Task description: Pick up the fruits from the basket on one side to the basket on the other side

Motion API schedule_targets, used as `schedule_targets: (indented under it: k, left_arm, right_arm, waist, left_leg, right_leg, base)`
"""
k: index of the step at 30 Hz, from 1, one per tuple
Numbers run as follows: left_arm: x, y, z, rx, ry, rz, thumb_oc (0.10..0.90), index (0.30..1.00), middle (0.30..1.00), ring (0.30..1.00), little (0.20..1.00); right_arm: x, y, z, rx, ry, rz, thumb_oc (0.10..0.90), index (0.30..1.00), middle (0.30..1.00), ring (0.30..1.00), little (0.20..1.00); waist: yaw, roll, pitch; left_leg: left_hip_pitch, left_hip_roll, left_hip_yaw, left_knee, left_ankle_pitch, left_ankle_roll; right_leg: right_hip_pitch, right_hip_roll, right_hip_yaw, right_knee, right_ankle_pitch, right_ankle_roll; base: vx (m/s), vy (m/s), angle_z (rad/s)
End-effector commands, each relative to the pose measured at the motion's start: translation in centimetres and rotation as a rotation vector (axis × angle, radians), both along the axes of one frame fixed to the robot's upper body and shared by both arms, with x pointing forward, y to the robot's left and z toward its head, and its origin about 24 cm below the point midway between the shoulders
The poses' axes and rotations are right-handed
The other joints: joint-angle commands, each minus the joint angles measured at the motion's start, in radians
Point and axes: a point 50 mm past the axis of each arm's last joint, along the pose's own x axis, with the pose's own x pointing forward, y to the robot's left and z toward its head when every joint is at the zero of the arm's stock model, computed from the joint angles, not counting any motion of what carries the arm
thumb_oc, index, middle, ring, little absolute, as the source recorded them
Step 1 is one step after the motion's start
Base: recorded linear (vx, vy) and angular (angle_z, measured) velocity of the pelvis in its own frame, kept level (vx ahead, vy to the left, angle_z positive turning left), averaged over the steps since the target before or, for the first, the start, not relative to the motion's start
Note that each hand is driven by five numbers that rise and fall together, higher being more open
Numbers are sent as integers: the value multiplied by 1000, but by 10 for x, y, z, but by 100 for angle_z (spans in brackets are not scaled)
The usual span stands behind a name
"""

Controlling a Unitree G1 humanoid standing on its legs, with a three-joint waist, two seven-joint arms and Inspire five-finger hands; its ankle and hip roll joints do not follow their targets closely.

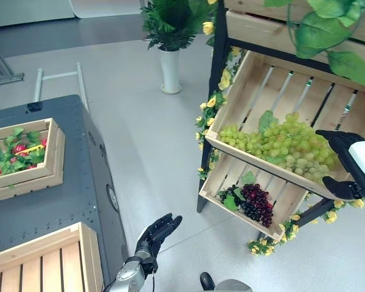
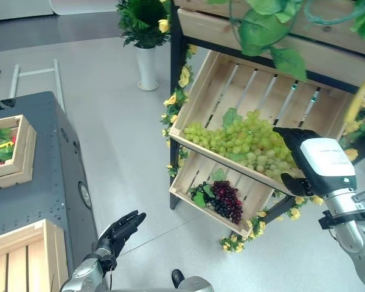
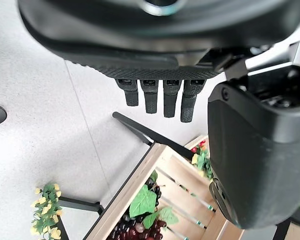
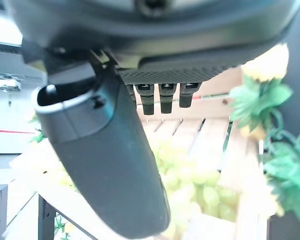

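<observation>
Over the upper crate (image 1: 243, 85), the right hand (image 2: 313, 159) spreads its fingers just beside the green grapes (image 1: 280, 145), touching none that I can see. High above the floor, the left hand (image 1: 155, 236) hangs loosely spread, well apart from the dark grapes (image 1: 255, 204) in the lower crate (image 1: 216, 182).

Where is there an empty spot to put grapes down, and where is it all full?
The slatted crate nearest the robot, on the grey cart, looks bare. The upper shelf crate is free behind the green grapes; its front is crowded, with the right hand there. The far cart crate is full of leaves and red fruit.
</observation>
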Motion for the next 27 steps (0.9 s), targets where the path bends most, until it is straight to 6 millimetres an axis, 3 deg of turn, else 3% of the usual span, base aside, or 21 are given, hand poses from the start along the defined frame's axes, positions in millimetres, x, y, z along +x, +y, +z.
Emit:
schedule_targets:
  k: [1,6,10,13,14,19,20,21,27]
  left_arm:
    - [29,-2,20,15,-172,-35,800,900,900,900,900]
    - [26,-7,17,2,-158,-24,800,900,900,900,900]
    - [23,-10,14,2,-137,-34,800,900,900,900,900]
    - [19,-13,9,25,-103,-59,800,900,900,900,900]
    - [14,-14,5,42,-73,-66,800,900,900,900,900]
    - [-1,-14,-10,83,34,-76,800,900,900,900,900]
    - [-1,-14,-10,83,34,-76,800,900,900,900,900]
    - [-11,-16,-19,77,105,-77,800,900,900,900,900]
    - [-38,-14,-36,105,264,-94,800,900,900,900,900]
  right_arm:
    - [0,5,57,-42,-392,89,800,900,900,900,900]
    - [-15,38,54,20,-538,321,800,900,900,900,900]
    - [-16,58,48,153,-492,437,800,900,900,900,900]
    - [-8,80,36,288,-356,530,800,900,900,900,900]
    - [-3,92,26,367,-241,571,800,900,900,900,900]
    - [10,115,-11,663,2,597,800,900,900,900,900]
    - [10,115,-11,663,2,598,800,900,900,900,900]
    - [13,134,-31,727,83,628,800,900,900,900,900]
    - [24,170,-65,819,268,657,800,900,900,900,900]
  waist:
    - [41,-4,-55]
    - [31,17,-54]
    - [35,24,-53]
    - [45,28,-49]
    - [53,21,-46]
    - [75,17,-43]
    - [74,17,-43]
    - [88,16,-38]
    - [140,16,-33]
  left_leg:
    - [33,-29,-25,10,-139,29]
    - [36,-33,-22,10,-144,33]
    - [37,-35,-25,10,-144,32]
    - [38,-37,-31,10,-141,31]
    - [32,-38,-23,10,-120,28]
    - [31,-39,-40,10,-112,26]
    - [31,-40,-40,10,-112,26]
    - [28,-41,-54,10,-108,25]
    - [17,-47,-94,10,-99,23]
  right_leg:
    - [15,53,8,2,-7,30]
    - [16,50,13,2,-12,34]
    - [17,47,10,2,-15,35]
    - [19,42,0,2,-16,34]
    - [13,40,-6,2,0,27]
    - [18,33,-30,2,0,20]
    - [18,33,-30,2,0,20]
    - [19,30,-44,2,1,17]
    - [22,20,-90,2,-8,9]
  base:
    - [29,4,-3]
    - [17,10,0]
    - [0,0,0]
    - [-24,-28,0]
    - [-67,-89,1]
    - [-11,-66,3]
    - [-10,-94,9]
    - [-8,-68,9]
    - [-16,-87,14]
